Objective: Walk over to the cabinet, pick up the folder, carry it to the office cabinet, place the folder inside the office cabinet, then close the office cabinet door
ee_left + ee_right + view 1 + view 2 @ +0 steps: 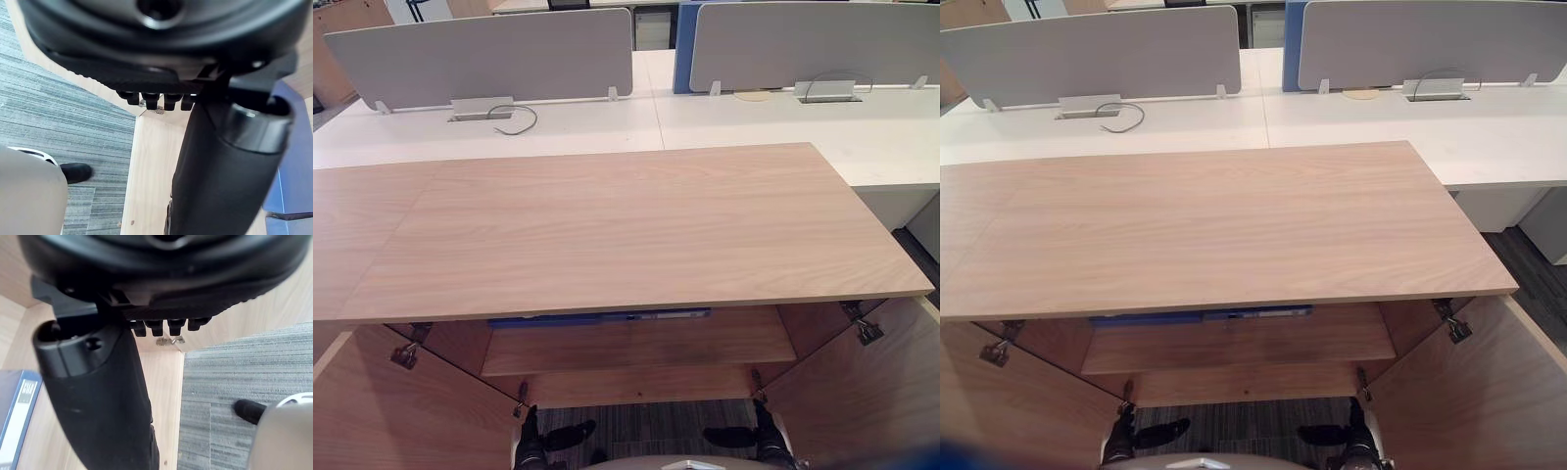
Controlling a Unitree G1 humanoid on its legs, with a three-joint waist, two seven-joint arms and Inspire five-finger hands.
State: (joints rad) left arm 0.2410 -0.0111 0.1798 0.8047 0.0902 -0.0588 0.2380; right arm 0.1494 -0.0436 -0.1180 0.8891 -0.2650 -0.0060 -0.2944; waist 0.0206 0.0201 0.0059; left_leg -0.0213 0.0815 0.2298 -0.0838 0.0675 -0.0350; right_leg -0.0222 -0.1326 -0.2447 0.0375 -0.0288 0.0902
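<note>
A low wooden office cabinet [626, 225] stands right in front of me with both doors swung open, the left door [372, 411] and the right door [871, 392]. A blue folder [597, 317] lies flat on the upper shelf [636, 348], tucked under the front edge of the cabinet top. My left hand [161, 44] hangs beside the open cabinet with relaxed fingers [151, 100] and holds nothing; the blue folder [293, 186] shows past its thumb. My right hand [161, 279] hangs the same way, empty, with the folder's labelled spine [19, 416] beside it.
Behind the cabinet run white desks [558, 122] with grey partition screens [489, 54] and a loose cable [514, 119]. Grey striped carpet [58, 122] lies under the open doors. Metal hinges [867, 328] stick out at the door corners.
</note>
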